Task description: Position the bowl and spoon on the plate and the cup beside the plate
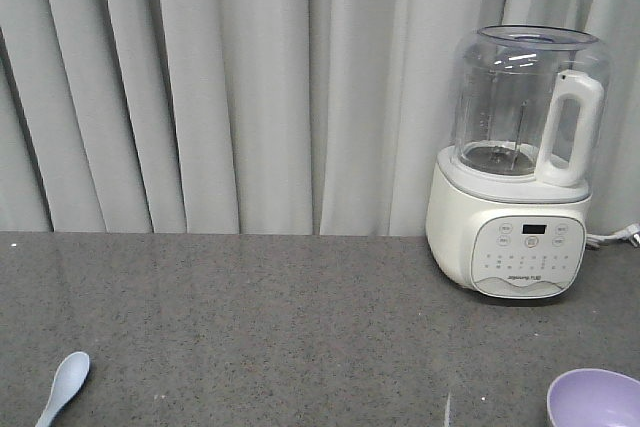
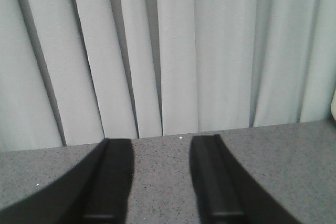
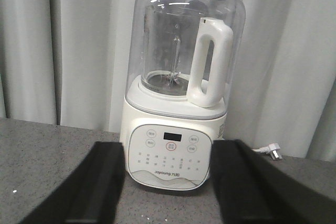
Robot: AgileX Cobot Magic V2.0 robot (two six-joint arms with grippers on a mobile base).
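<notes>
Stretching the full width of the front view, a dark grey speckled counter (image 1: 250, 307) meets a pale grey pleated curtain (image 1: 200, 87) that closes off the room behind it.

At the far left, on the near edge of the counter, the pale blue spoon (image 1: 62, 385) lies scoop up and away, its handle cut off by the bottom of the frame. The middle of the counter is bare stone.

Toward the right, a white blender (image 1: 520, 162) stands upright against the curtain. It has a clear jug (image 1: 510, 97), a white handle and a button panel facing forward, and its plug (image 1: 628, 235) lies loose beside it. In front of it, at the lower right corner, the lavender bowl (image 1: 595, 399) sits well apart from the spoon, only partly in view.

Seen from the left wrist, the left pincer (image 2: 163, 148) has its dark fingers (image 2: 107, 182) spread, with bare counter between them. From the right wrist, the right pincer (image 3: 169, 148) is likewise spread wide and faces the blender, which fills the gap.
</notes>
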